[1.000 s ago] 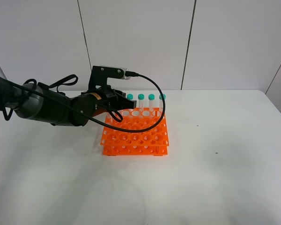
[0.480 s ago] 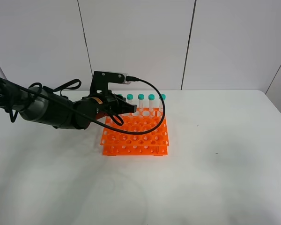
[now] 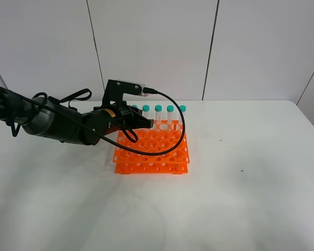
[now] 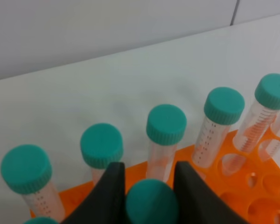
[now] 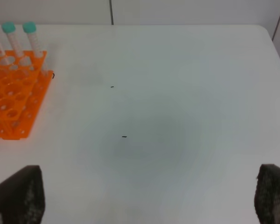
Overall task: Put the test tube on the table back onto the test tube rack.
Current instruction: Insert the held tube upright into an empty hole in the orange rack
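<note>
**A:** Entry one: the test tube [image 4: 151, 203]. Location?

**B:** Off the table [image 3: 240, 198]. It is carried between the black fingers [image 4: 113, 186] of the left gripper [image 3: 142, 123], which is clenched on it just under the teal cap. It hangs over the test tube rack [image 3: 157, 151], above the rack's left rear part.

**A:** Entry two: the rack.

**B:** Orange, two tiers, with a grid of round holes. It stands nearer the table's far edge than its near edge, a little left of the middle. A row of capped tubes [image 4: 166, 123] stands upright along the rack side that faces the far edge. The holes nearer the near edge look mostly vacant.

**A:** Entry three: the right gripper [image 5: 144, 193].

**B:** Released, with the fingertips wide apart. It is idle over the bare right-hand part of the table, well apart from the rack.

**A:** Step in hand?

**B:** Judged as insertion. The tube is lifted and is being lined up over a hole just in front of the occupied row. Whether its tip has entered a hole cannot be told, because the cap and fingers hide it.

**A:** Requirement for the next move?

**B:** Keep the tube upright and centre its tip on a free hole. Lower it straight without knocking the neighbouring caps. Let go only once the rack bears it.
</note>
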Controlling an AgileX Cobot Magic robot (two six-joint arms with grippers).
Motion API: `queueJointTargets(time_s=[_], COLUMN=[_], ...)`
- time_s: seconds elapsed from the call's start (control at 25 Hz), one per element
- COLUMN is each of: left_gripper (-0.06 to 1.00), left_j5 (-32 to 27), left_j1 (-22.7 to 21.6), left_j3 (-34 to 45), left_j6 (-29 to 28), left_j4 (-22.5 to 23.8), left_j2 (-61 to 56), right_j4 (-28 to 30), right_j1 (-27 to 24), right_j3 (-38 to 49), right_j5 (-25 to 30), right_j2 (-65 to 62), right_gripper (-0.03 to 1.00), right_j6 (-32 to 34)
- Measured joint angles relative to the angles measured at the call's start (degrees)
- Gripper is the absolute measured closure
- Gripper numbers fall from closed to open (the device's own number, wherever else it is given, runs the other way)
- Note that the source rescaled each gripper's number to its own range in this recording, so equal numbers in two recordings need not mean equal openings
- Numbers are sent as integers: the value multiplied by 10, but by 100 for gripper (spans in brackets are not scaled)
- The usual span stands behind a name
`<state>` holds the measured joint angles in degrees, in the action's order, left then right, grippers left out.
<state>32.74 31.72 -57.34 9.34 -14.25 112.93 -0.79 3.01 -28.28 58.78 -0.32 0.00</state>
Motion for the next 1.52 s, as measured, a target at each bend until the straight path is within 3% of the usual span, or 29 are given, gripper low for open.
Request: queueJointTargets(time_s=[1.08, 1.52], left_gripper=[93, 94], left_j5=[18, 13], left_j1=[0, -2], left_j3=[-2, -2], left_j6=[-8, -12], left_j4=[4, -20], left_j2=[20, 25], right_j4=[0, 0], right_j1=[0, 0], right_j3=[0, 0], right_j5=[0, 0], right_j2=[0, 0], right_gripper=[-3, -3], right_j6=[0, 0])
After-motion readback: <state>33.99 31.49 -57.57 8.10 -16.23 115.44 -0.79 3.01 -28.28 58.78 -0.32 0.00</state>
